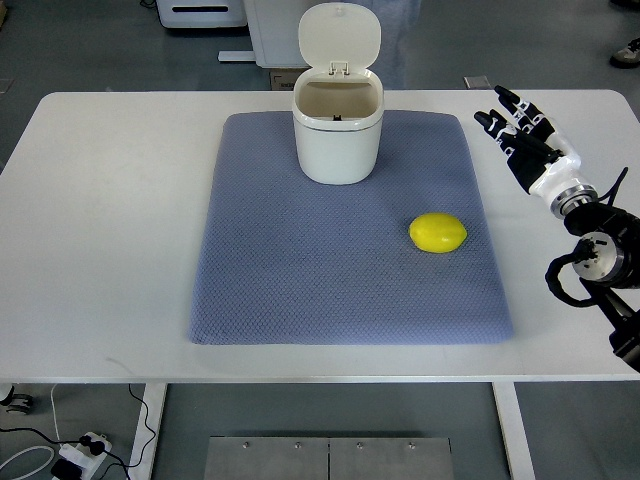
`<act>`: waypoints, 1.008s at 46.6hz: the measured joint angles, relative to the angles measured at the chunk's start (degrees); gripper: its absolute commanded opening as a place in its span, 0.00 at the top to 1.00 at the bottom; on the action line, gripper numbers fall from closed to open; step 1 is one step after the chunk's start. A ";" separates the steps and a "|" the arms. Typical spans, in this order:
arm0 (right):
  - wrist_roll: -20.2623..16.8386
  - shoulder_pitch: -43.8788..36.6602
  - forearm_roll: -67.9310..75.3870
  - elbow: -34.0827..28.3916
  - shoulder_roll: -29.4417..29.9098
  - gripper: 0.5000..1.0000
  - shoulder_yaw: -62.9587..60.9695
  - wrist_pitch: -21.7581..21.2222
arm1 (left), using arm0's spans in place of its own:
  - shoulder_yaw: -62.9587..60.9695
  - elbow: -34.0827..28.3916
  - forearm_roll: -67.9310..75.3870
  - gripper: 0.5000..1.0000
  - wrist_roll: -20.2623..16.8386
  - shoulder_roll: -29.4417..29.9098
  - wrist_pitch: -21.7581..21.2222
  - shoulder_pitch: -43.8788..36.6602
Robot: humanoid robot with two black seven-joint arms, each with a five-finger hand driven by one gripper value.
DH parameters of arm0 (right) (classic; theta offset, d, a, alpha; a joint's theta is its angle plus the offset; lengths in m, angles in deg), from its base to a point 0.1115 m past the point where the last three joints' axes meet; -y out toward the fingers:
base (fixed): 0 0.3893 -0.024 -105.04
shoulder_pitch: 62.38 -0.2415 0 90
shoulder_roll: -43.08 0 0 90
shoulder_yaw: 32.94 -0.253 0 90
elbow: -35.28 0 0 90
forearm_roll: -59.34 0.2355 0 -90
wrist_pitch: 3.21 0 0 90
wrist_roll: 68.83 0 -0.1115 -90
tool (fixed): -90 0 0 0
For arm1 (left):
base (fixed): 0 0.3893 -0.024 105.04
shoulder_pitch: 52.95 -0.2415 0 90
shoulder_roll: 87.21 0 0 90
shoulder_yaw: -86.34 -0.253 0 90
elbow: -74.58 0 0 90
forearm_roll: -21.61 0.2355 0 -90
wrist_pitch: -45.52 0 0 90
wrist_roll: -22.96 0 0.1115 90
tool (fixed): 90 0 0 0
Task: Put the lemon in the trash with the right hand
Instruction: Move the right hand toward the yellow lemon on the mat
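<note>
A yellow lemon (438, 232) lies on the blue-grey mat (300, 270), toward its right side. At the mat's far edge stands a small white trash bin (338, 135), its lid tipped up and back so the inside shows. My right hand (520, 135) hovers over the bare table at the right, beyond the mat's edge and up-right of the lemon. Its black fingers are spread and hold nothing. The left arm does not show.
The mat sits on a white table (110, 220). White equipment (210, 12) stands on the floor behind the table. A shoe (627, 52) shows at the top right corner. Cables and a power strip (75, 452) lie on the floor at the lower left.
</note>
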 measured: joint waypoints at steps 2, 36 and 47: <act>0.00 -0.01 0.04 -0.14 -0.44 0.00 0.52 -0.02 | 0.00 0.00 0.00 0.00 0.01 0.00 0.00 0.00; -0.03 2.35 -0.19 -0.41 -2.85 0.00 1.81 -10.03 | 0.00 0.00 0.00 0.00 0.01 0.00 0.01 0.01; -0.12 2.35 -0.23 -0.07 -4.33 0.00 1.80 -10.03 | 0.00 0.00 -0.01 0.00 0.01 0.00 0.02 0.00</act>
